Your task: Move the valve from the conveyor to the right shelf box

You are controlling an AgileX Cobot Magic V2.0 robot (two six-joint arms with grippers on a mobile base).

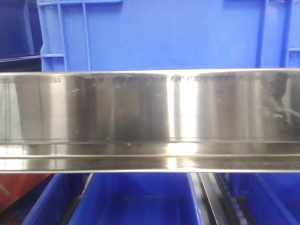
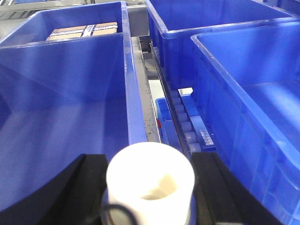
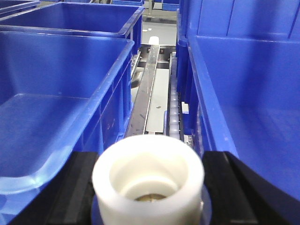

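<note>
Valve (image 3: 148,180): white round hollow base, clenched in right jaws | left jaws grasp similar white cylinder (image 2: 150,180) | glossy blue boxes (image 3: 56,84)

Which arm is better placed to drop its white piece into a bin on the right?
Right, narrowly. Left gripper and right gripper both hold white pieces, but the right one's bin opens directly alongside it.

The shelf (image 1: 150,154) shows a shiny steel front beam (image 1: 140,108) running level across the front view, with a blue bin (image 1: 164,33) rising above it and more bins (image 1: 136,201) below. In the wrist views, open blue bins sit side by side, with a roller track (image 2: 185,126) and a flat metal strip (image 3: 157,98) in the gaps between them.
</note>
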